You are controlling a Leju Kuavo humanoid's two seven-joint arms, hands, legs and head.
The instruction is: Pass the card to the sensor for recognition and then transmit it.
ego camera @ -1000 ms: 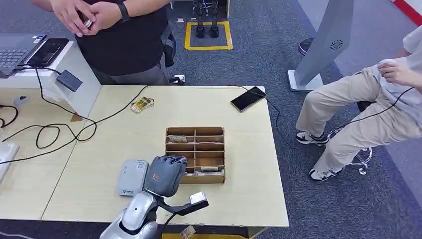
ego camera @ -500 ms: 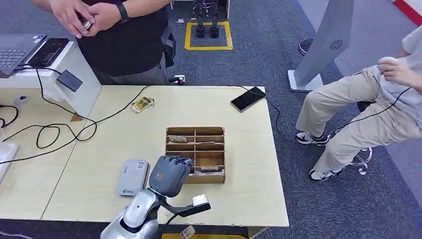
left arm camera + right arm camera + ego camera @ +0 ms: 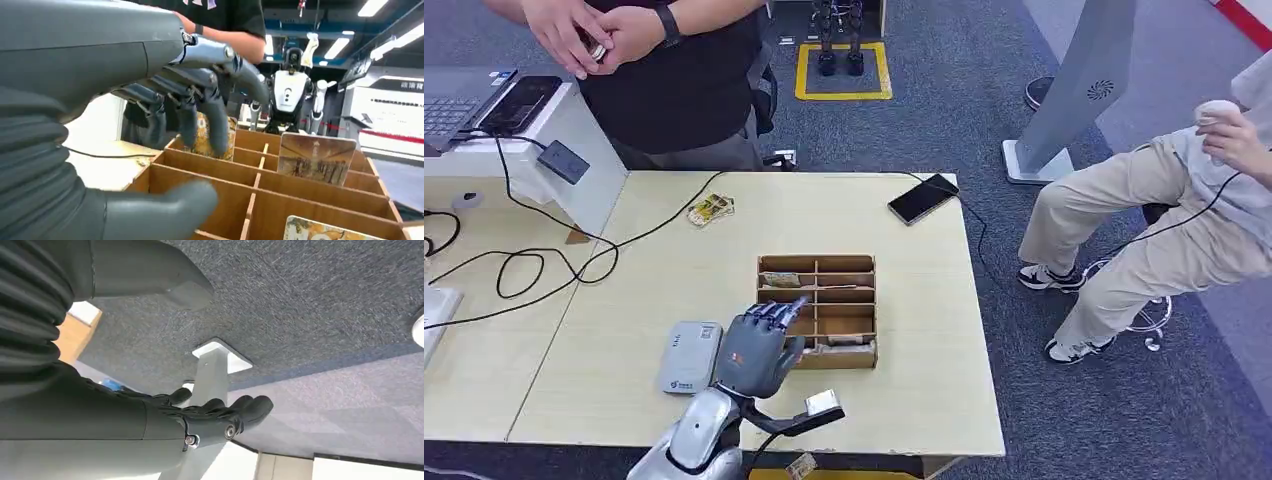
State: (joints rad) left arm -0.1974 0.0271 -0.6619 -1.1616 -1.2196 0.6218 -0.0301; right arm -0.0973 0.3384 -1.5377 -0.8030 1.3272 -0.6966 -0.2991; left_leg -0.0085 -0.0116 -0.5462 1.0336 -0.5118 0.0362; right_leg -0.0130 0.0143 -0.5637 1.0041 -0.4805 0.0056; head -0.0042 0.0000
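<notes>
Head view: the left hand [image 3: 759, 348] sits over the near-left corner of the wooden compartment box [image 3: 816, 310] on the table [image 3: 924, 300], fingers spread and extended over the box, holding nothing. The grey card sensor [image 3: 690, 356] lies flat just beside the hand, on its outer side. Cards stand in several compartments; one card [image 3: 781, 279] is in the far-left compartment beyond the fingertips, another card [image 3: 846, 340] in the near row beside the hand. A phone [image 3: 922, 198] lies well beyond, at the table's far edge. A person in black [image 3: 674, 80] stands across the table.

Left wrist view: the fingers [image 3: 212, 120] hang apart above the compartments, thumb [image 3: 160, 212] separate below; nothing is gripped. An upright picture card [image 3: 317, 159] stands ahead of the fingertips.

Right wrist view: the right hand [image 3: 210, 417] hangs over grey carpet [image 3: 325, 315], fingers loosely extended, empty.
</notes>
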